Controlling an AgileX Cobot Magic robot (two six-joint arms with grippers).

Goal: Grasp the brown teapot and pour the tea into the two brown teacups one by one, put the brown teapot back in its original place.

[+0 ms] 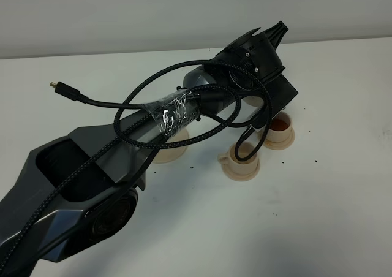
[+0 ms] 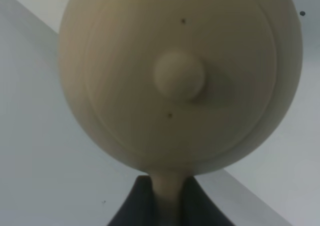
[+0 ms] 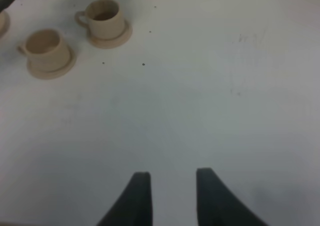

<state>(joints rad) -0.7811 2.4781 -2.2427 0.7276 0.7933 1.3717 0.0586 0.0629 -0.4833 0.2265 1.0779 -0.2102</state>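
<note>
Spillage is our chief concern: the brown teapot [image 2: 181, 81], held over the teacup [image 1: 280, 127] nearer the far edge of the tabletop [image 1: 343, 216], is pouring, and we judge overfilling or a sliding lid [image 2: 150, 46] likely causes. The second teacup [image 1: 242, 160] stands empty just beside. The left gripper [image 2: 167, 211] pinches the pot's handle [image 2: 167, 186], arm reaching across; the right gripper [image 3: 170, 191] hangs spread, holding nothing.

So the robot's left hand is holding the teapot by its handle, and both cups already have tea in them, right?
Not quite. Only one cup has tea in it. The other cup looks empty, as the right wrist view shows. The left hand does hold the teapot by its handle.
</note>
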